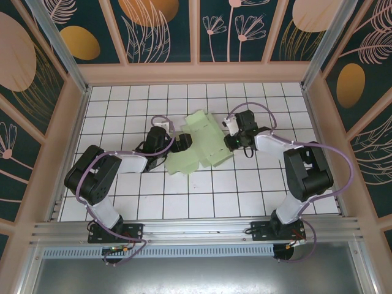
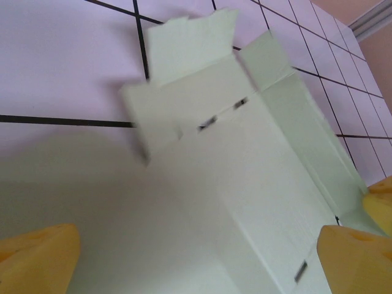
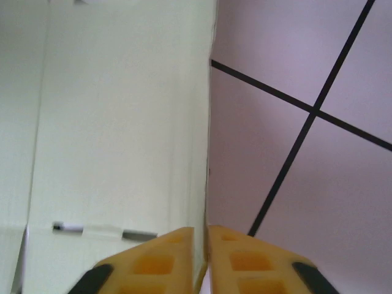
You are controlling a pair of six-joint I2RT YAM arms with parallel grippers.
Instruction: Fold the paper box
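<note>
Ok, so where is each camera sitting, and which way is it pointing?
Top external: above and behind the arms, looking down on the tiled table, both arms and the paper box.
Left wrist: on the left arm, looking down across the box; the left gripper, fingers wide apart, at the bottom.
Right wrist: low beside the box's edge, facing along card and tiles; the right gripper pinches that edge.
Shared: all see the box on tiles.

A white-tiled table (image 1: 122,202) with dark grid lines carries the paper box (image 1: 199,144), a pale mint-green creased cut-out near its centre, slightly toward 12 o'clock, its flaps reaching toward 12 and 7 o'clock.
</note>
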